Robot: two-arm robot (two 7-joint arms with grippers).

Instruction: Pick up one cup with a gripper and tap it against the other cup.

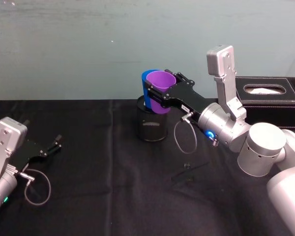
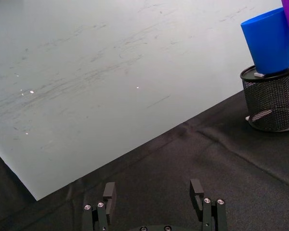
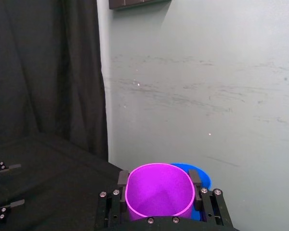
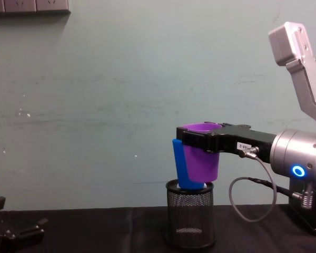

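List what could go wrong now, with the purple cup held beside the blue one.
1. The blue cup stands perched on top of the upturned mesh holder; a firm push from the purple cup could tip it off or topple the holder.
2. The right end effector grips the purple cup near its rim, and the wall tapers, so a knock might make it slip.
The left end effector is held open above the table, idle.

The purple cup (image 4: 201, 164) hides most of the blue cup (image 4: 180, 166).
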